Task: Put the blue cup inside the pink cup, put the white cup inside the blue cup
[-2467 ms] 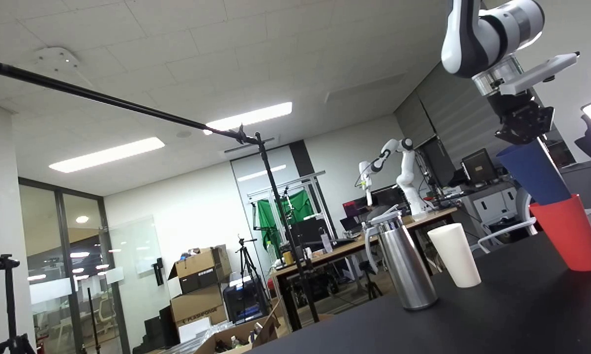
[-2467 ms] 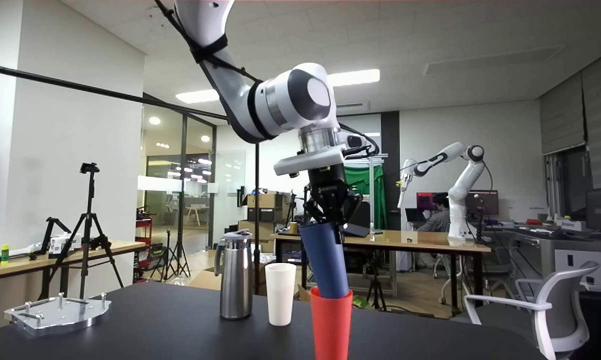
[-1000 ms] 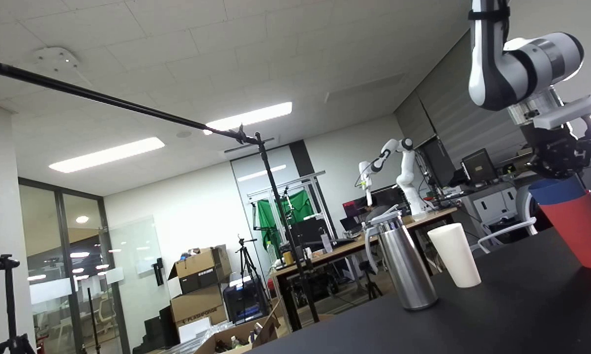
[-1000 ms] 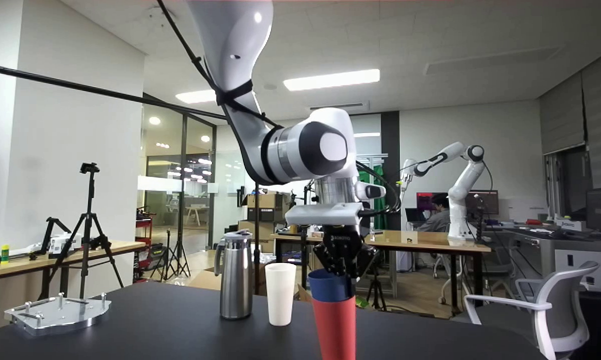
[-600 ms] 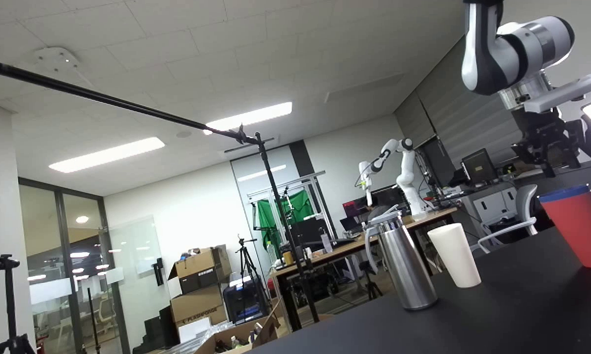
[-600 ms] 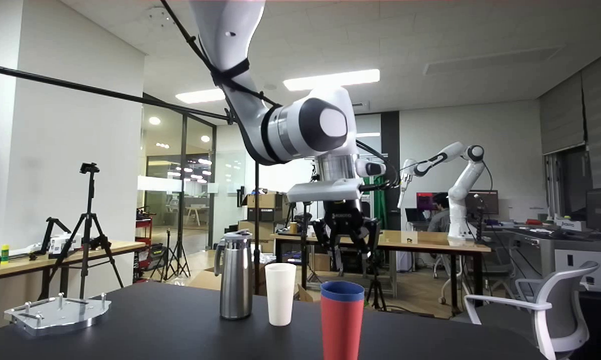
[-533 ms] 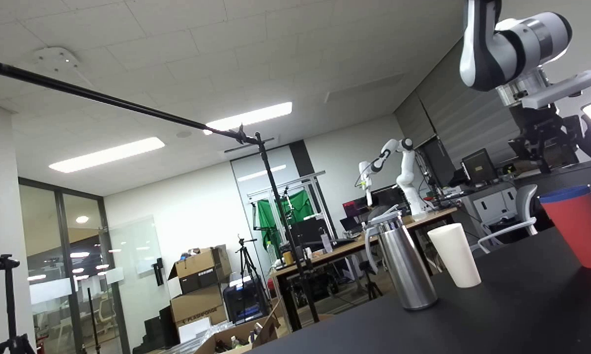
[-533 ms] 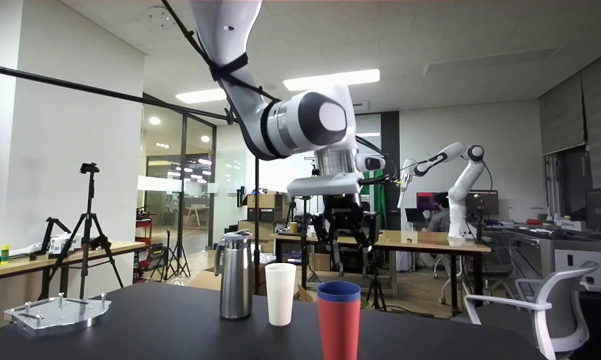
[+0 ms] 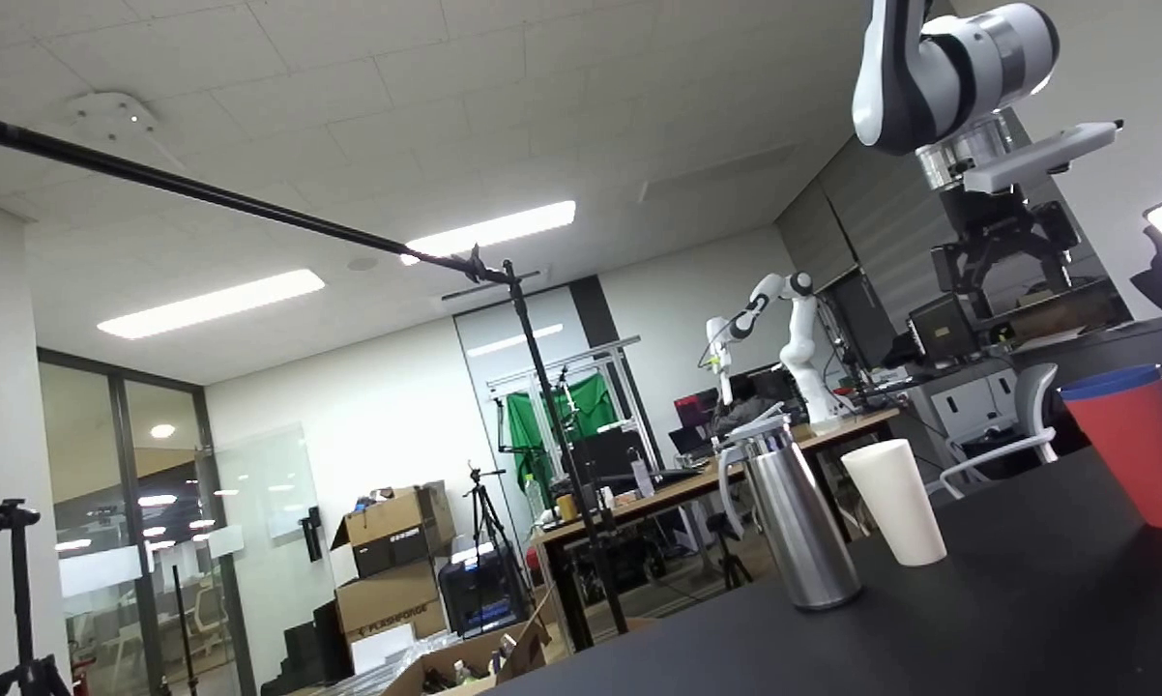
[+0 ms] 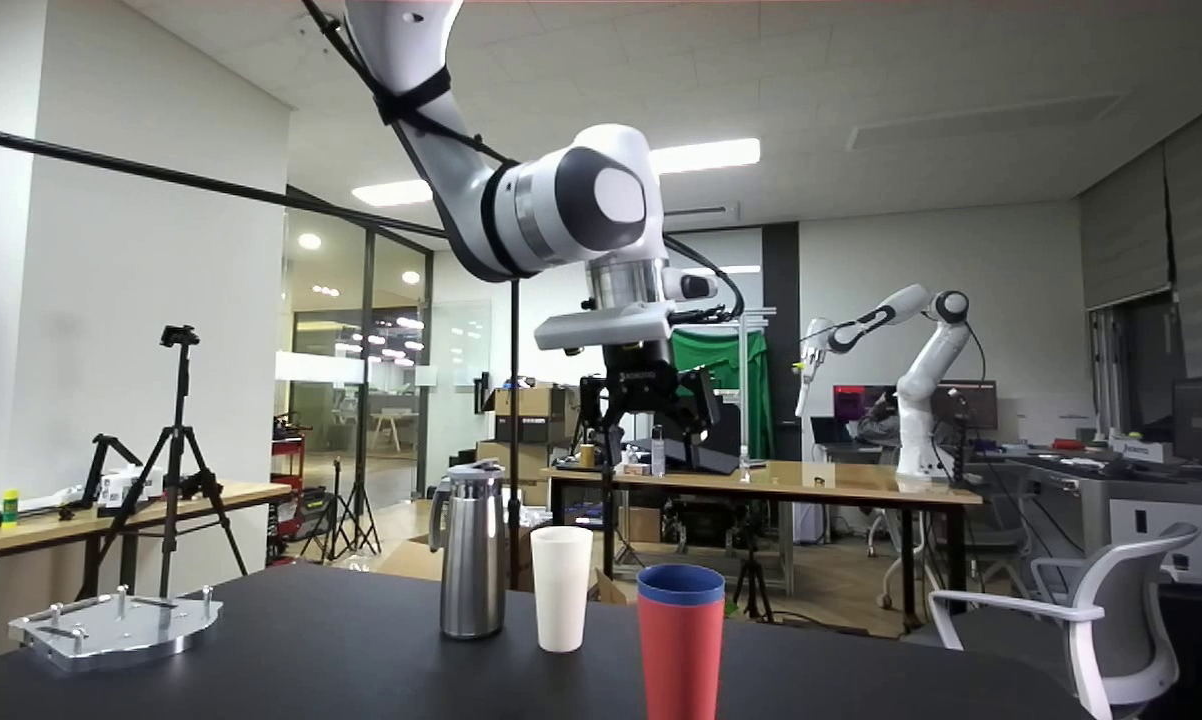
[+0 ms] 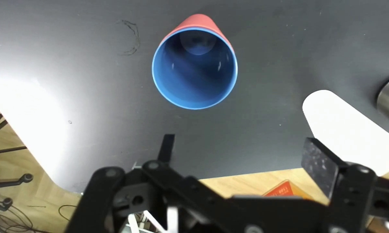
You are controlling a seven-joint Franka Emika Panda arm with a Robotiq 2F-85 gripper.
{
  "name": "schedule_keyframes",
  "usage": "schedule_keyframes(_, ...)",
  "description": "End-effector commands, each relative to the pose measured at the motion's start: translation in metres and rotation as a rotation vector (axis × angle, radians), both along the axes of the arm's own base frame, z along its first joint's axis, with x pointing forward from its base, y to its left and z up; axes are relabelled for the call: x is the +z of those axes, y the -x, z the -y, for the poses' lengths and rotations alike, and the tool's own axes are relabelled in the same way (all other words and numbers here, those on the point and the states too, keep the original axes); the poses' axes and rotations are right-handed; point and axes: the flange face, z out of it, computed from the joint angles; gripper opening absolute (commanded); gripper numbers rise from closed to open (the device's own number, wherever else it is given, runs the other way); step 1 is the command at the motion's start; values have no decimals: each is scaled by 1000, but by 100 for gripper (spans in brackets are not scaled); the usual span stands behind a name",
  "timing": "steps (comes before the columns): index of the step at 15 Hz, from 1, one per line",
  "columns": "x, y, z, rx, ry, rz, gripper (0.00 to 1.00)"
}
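Observation:
The blue cup (image 10: 681, 590) sits nested in the pink cup (image 10: 679, 665), and only its rim band shows above the pink wall. From above, the wrist view looks into the blue cup (image 11: 194, 74), with a strip of the pink cup (image 11: 199, 21) behind it; nothing shows inside the blue one. On the black table the white cup (image 10: 561, 590) stands upright, apart from the nested pair. My gripper (image 10: 651, 455) hangs well above the cups, its fingers spread wide with nothing between them. In the wrist view the white cup (image 11: 346, 129) is partly behind the right finger (image 11: 322, 166).
A steel pitcher (image 10: 472, 560) stands close beside the white cup, on the side away from the nested cups. Farther along the black table (image 10: 311, 650) lies a metal plate with posts (image 10: 116, 630). The table's edge (image 11: 252, 174) runs just past the white cup.
The blue cup went down into the pink cup and was let go. My gripper opened, rose, and shifted sideways toward the white cup's side. The pink cup shifted slightly; the white cup stayed put.

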Motion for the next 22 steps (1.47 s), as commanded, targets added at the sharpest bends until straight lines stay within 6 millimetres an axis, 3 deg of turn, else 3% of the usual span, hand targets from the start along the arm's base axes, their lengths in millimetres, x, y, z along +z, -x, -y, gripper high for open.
schedule_keyframes(1, -1, 0, 1, -1, 0, -2, 100)
schedule_keyframes(10, -2, 2, 8, -8, 2, -5, 100)
schedule_keyframes(11, -2, -8, 3, -11, -7, 7, 100)
schedule_keyframes(16, -11, -55, -47, 23, -12, 35, 100)
schedule_keyframes(21, -39, -96, -110, 81, -8, 48, 100)
schedule_keyframes(22, -46, -103, -120, 86, -16, 44, 94)
